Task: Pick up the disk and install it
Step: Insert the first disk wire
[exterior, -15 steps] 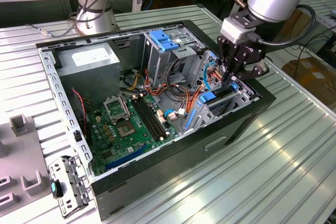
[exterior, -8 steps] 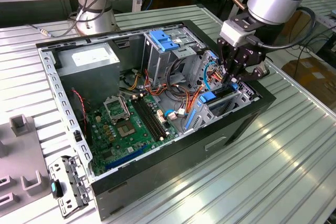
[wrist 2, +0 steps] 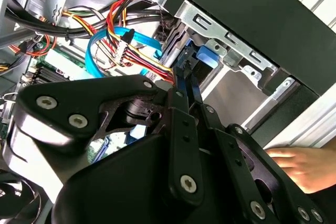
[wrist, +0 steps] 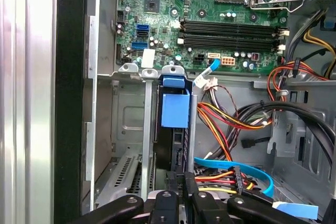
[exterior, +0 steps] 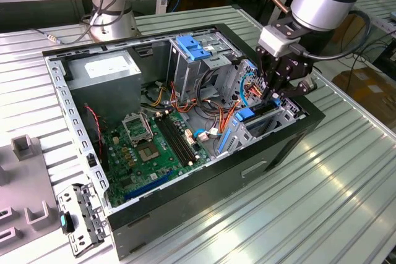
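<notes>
I've got the hand [exterior: 276,91] pinched narrow on the rear edge of the disk [wrist: 174,129], which stands on edge in the drive bay [wrist: 131,124], its long axis running straight ahead toward the motherboard [wrist: 210,9].

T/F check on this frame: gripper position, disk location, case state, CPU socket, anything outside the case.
1. The gripper is down inside the open computer case, at the drive cage. True.
2. The disk stands on edge in a metal bay, with blue plastic at its end. True.
3. The disk lies flat on the motherboard. False: it is in the bay beside the board.
4. The case's side panel is fitted. False: the interior is exposed.
5. A person's hand shows in the second wrist view. True.
6. A cooler covers the CPU socket. False: the socket is bare.
</notes>
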`<state>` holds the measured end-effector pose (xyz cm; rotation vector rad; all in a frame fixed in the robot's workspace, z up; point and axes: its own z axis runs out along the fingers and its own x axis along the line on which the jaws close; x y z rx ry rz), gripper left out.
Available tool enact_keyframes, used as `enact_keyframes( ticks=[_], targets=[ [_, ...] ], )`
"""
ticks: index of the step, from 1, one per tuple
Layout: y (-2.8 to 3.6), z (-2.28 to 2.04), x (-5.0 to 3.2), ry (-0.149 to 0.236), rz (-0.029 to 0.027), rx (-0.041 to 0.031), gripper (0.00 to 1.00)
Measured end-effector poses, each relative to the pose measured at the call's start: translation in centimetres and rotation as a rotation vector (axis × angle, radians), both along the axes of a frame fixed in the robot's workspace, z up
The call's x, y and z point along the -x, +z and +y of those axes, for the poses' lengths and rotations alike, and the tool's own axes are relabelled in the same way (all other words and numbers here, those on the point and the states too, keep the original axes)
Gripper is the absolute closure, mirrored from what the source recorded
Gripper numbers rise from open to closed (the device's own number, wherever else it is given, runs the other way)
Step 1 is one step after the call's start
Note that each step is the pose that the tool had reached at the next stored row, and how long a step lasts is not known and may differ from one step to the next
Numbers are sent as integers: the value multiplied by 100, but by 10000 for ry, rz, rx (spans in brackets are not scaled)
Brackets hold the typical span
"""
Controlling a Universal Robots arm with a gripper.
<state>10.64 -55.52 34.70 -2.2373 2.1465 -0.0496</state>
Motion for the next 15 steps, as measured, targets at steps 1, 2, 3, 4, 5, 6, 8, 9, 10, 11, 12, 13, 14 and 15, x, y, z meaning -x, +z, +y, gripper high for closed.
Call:
enact_keyframes(
  ticks=[1, 2, 3, 4, 5, 6, 8, 9, 10, 11, 12, 13, 14, 15],
  targets=[
    [-5, 0, -2, -12, 0, -1, 84],
    [-9, 0, -3, -21, 0, 0, 84],
    [-15, 0, -4, -29, 0, 0, 84],
    [-19, 0, -4, -34, 0, 0, 84],
    [-34, 0, -4, -39, 0, -3, 84],
    [-48, 0, -4, -41, 0, -2, 84],
    [-55, 0, -4, -44, 0, 1, 84],
    [-55, 0, -4, -44, 0, 1, 84],
    [-56, 0, -4, -44, 0, 1, 84],
    [-56, 0, -4, -44, 0, 1, 84],
    [-56, 0, -4, -44, 0, 0, 84],
    [-57, 0, -4, -44, 0, -3, 84],
    [-53, 0, -4, -45, 0, -4, 82],
    [-40, 1, -7, -44, 0, -1, 76]
  ],
)
